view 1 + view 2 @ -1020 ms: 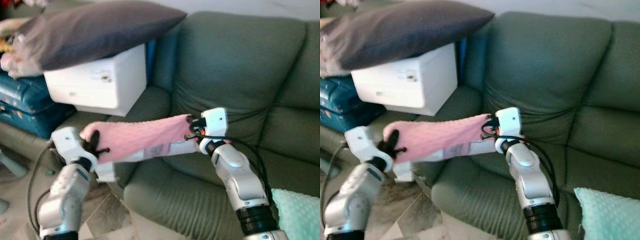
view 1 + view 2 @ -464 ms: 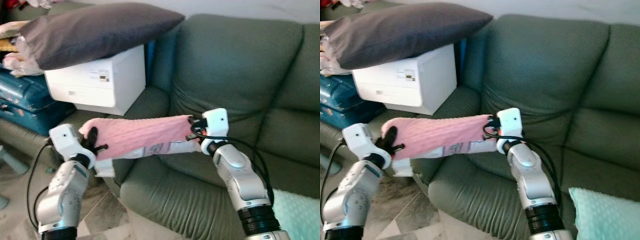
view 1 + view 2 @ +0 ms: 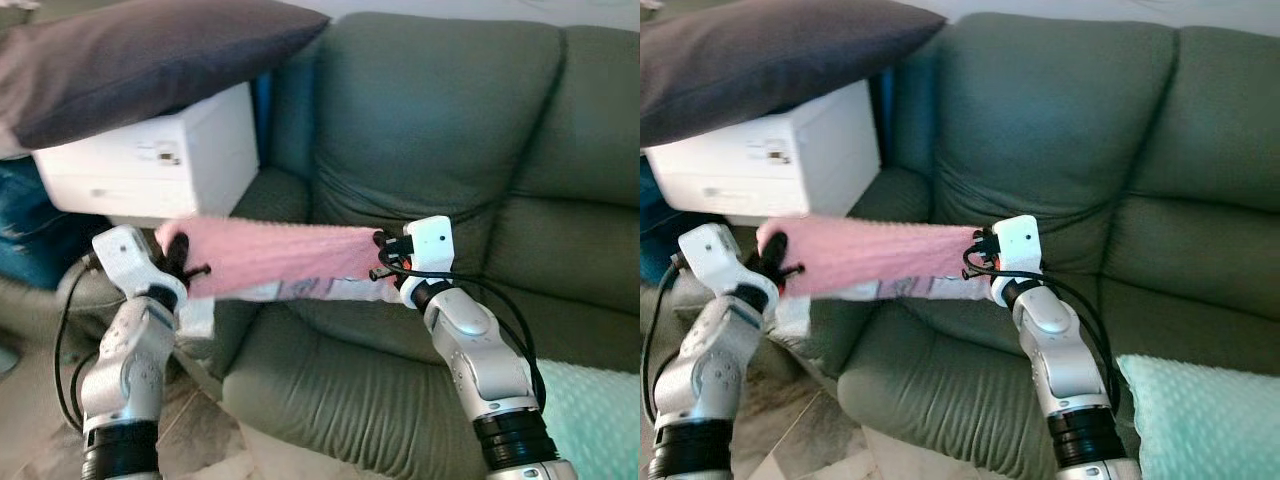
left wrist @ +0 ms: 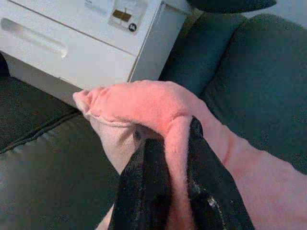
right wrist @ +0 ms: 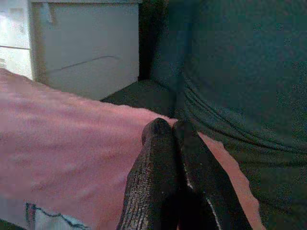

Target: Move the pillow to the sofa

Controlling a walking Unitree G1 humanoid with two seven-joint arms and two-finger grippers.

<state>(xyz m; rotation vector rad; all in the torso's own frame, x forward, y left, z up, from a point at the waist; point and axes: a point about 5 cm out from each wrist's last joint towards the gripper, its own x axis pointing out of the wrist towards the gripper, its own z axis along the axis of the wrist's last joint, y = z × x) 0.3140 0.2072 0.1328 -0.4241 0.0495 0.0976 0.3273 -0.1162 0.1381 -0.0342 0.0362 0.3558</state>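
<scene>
Above the green sofa's front edge, a pink pillow is held stretched between both end effectors.

In the left eye view, the pink pillow (image 3: pixel 275 258) is seen spanning from the left end effector (image 3: pixel 180 265) at 9 o'clock to the right end effector (image 3: pixel 385 255) at 3 o'clock, above the seat of the green sofa (image 3: pixel 440 130); a white printer (image 3: pixel 150 160) is seen at 10 o'clock under a dark grey pillow (image 3: pixel 140 55), and a mint cushion (image 3: pixel 600 420) at 4 o'clock. In the left wrist view, the black fingers (image 4: pixel 144 191) are pinched on a pillow corner. In the right wrist view, the fingers (image 5: pixel 158 167) are pressed together on the pink fabric.
</scene>
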